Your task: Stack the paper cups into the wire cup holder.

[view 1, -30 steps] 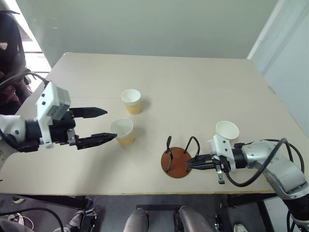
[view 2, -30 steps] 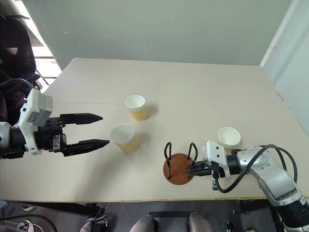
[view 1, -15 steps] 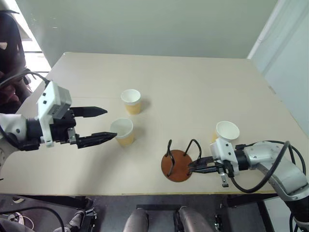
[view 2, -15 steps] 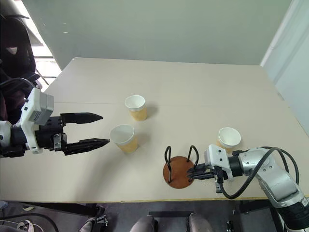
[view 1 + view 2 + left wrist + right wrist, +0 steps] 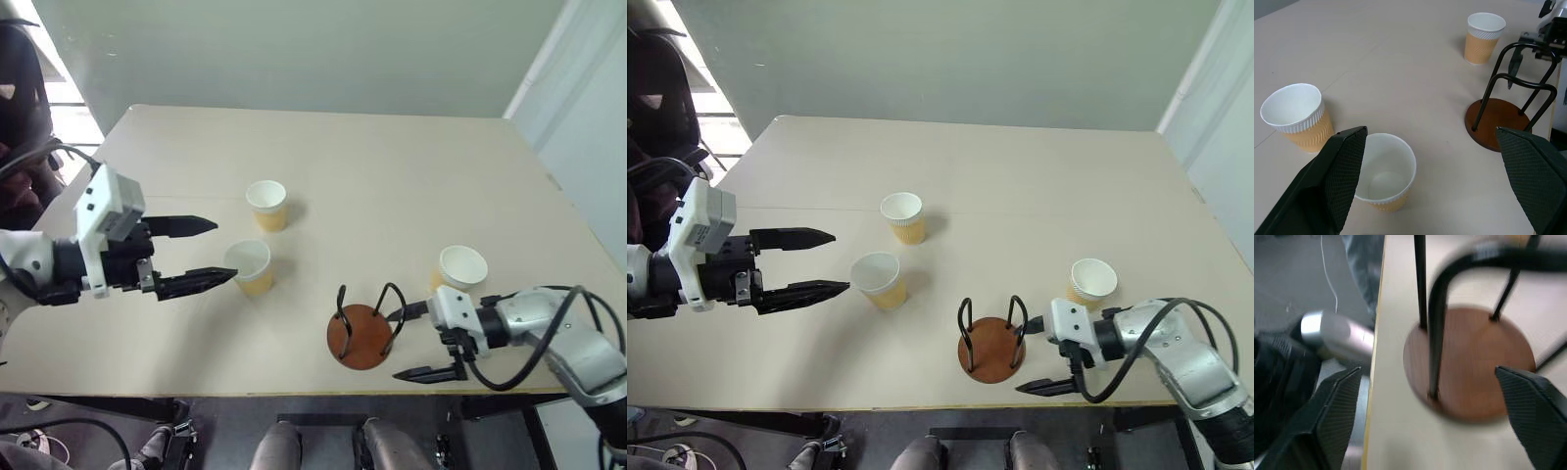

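The round rust-brown wire cup holder (image 5: pixel 360 334), a disc base with two black wire loops standing upright from it, sits near the front edge of the pale beige table (image 5: pixel 392 176). It holds no cup. My right gripper (image 5: pixel 413 343) is just beside it on the right with its two black fingers spread wide: one tip points toward the loops, the other hangs at the table's front edge. They close on nothing. In my right wrist view the disc and loops are smeared, so I cannot tell there whether a finger touches the wire; from the head views only the tip at the table's edge looks apart from it.

The three tan ribbed paper cups with white rims all stand upright on the table. The right cup (image 5: pixel 461 269) is just behind my right wrist, its lower part hidden by the wrist housing. The near cup (image 5: pixel 249 266) stands just ahead of my left gripper (image 5: pixel 208 252), whose fingers are also wide apart and empty, hovering above the table. The far cup (image 5: pixel 266 205) stands a little behind the near one.

At the left edge a dark shape (image 5: pixel 22 108) beside the table is cut off and I cannot make it out.
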